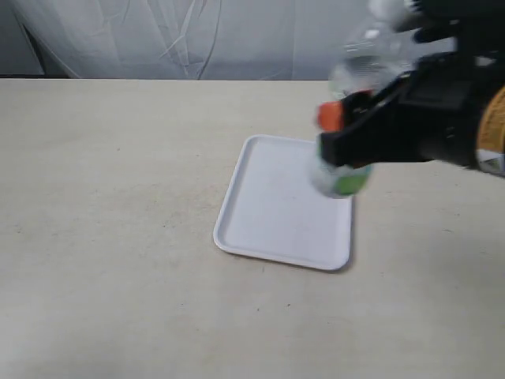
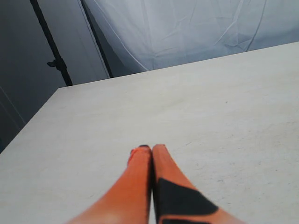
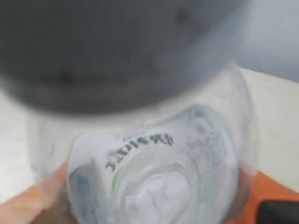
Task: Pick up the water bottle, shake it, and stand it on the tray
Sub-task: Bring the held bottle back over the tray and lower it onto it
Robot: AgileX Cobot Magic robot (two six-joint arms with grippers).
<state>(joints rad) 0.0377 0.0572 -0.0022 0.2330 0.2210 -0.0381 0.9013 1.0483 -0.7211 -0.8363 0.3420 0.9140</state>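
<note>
The clear water bottle (image 1: 353,75) is held in the air above the right edge of the white tray (image 1: 268,213), blurred by motion, its green-labelled end (image 1: 341,180) low and its clear end high. My right gripper (image 1: 341,134) is shut on its middle, orange fingertip (image 1: 330,117) showing. In the right wrist view the bottle (image 3: 159,172) fills the frame between the orange fingers (image 3: 268,196). The tray lies flat on the table with nothing on it. My left gripper (image 2: 151,149) is shut and holds nothing, over bare table; it is out of the exterior view.
A beige table (image 1: 110,237) spreads all around the tray. A white curtain (image 1: 197,35) hangs behind the far edge. In the left wrist view the table's edge (image 2: 51,98) meets a dark wall and a black pole (image 2: 53,56).
</note>
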